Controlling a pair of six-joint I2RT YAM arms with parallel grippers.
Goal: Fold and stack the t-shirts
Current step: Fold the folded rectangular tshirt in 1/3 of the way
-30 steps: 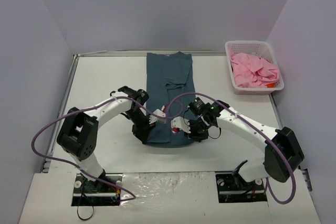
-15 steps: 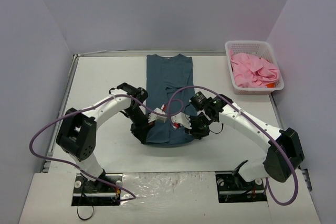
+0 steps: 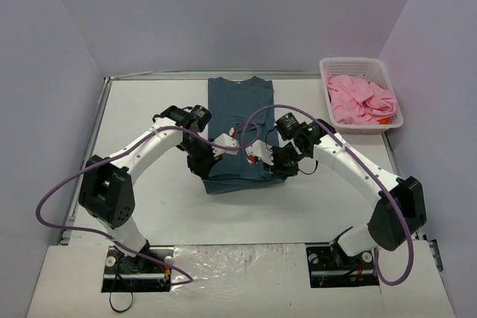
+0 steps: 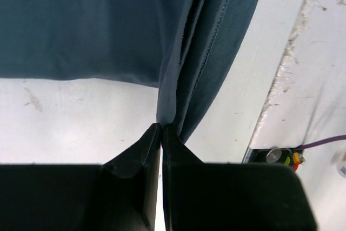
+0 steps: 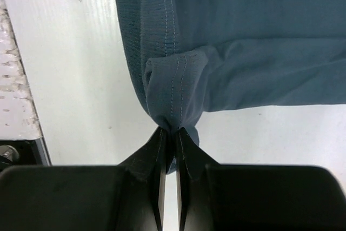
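On the table (image 3: 134,102), the teal t-shirt (image 3: 235,98) lies lengthwise near-to-far, collar seemingly farthest.

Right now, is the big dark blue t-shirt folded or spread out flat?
Partly folded. The dark teal-blue cloth t-shirt lies as a narrow strip, sides tucked in, its near corners pinched in both arms' jaws.

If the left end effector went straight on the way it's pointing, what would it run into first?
The dark teal t-shirt. The left end effector is shut on its edge, and more of that shirt spreads straight ahead; it points steeply toward the table.
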